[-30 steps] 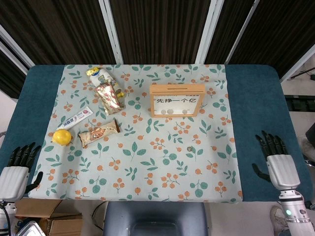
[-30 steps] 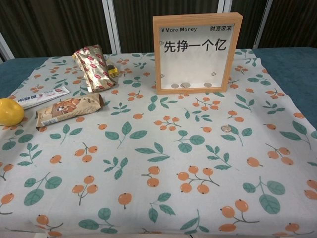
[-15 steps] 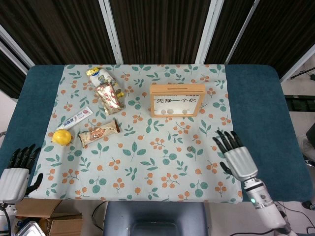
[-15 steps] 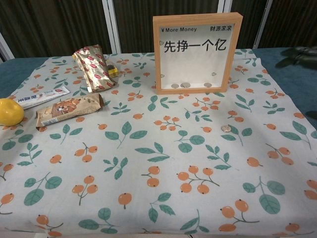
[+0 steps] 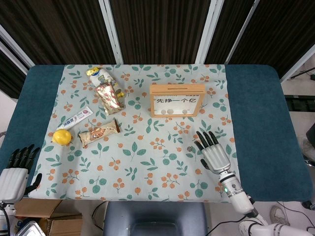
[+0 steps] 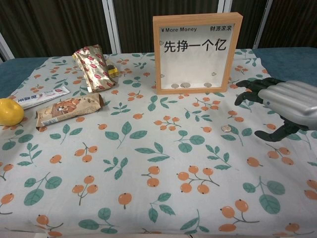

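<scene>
A small coin [image 5: 189,147] [image 6: 226,128] lies on the floral tablecloth [image 5: 147,162], in front of a wooden framed coin box [image 5: 177,100] [image 6: 197,53] that holds a few coins behind its glass. My right hand [image 5: 212,155] [image 6: 287,101] hovers flat, palm down, fingers spread, just right of the coin and holding nothing. My left hand [image 5: 15,174] stays at the table's near left edge, fingers apart and empty; the chest view does not show it.
On the left lie a lemon [image 5: 61,136] [image 6: 10,111], a toothpaste box [image 5: 75,118], a brown snack bar [image 5: 99,132] [image 6: 69,109], a gold foil packet [image 5: 109,97] [image 6: 94,68] and a yellow pouch [image 5: 99,75]. Blue table [image 5: 256,118] shows on both sides of the cloth.
My right hand has swept left from the blue table edge onto the cloth, ending beside the coin. The left hand has barely moved.
</scene>
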`<state>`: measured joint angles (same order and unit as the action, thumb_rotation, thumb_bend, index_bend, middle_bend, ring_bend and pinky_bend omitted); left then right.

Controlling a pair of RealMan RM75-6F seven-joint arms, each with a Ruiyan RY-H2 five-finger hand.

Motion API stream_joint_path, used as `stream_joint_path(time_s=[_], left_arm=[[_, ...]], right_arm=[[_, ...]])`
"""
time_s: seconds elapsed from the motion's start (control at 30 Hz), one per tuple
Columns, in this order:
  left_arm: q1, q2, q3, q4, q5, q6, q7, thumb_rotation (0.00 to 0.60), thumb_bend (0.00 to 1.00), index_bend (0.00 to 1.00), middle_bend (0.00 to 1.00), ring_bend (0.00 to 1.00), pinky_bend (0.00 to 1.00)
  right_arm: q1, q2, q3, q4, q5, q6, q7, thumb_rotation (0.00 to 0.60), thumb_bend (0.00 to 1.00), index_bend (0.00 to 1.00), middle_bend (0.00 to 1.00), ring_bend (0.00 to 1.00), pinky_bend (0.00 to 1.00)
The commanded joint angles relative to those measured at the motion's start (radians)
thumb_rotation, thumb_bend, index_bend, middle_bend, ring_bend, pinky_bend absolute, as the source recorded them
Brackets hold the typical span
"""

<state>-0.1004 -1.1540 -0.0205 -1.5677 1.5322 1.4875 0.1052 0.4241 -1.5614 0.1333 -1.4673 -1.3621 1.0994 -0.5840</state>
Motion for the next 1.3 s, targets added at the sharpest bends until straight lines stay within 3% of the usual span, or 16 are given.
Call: stream_joint_path(time_s=[0.03, 0.7, 1.3], left_arm=[[-0.001, 0.0, 0.0, 0.005, -0.002, -0.003, -0.006, 0.6, 0.4, 0.0, 0.0, 0.0, 0.0], [0.0, -0.014, 0.002, 0.044, -0.011, -0.015, -0.035, 0.6, 0.4, 0.0, 0.0, 0.0, 0.0], [-0.001, -0.017, 0.002, 0.057, -0.014, -0.017, -0.045, 0.6, 0.4, 0.0, 0.0, 0.0, 0.0]], right_arm=[[0.023, -0.048, -0.002, 0.069, 0.006, -0.014, 0.04, 0.6, 0.5, 0.36, 0.0, 0.0, 0.0], [0.087, -0.171, -0.003, 0.257, 0.024, -0.06, 0.172, 0.6, 0.54, 0.42, 0.0, 0.0, 0.0], [0.091, -0.192, -0.017, 0.289, 0.028, -0.042, 0.192, 0.6, 0.54, 0.46, 0.0, 0.0, 0.0]])
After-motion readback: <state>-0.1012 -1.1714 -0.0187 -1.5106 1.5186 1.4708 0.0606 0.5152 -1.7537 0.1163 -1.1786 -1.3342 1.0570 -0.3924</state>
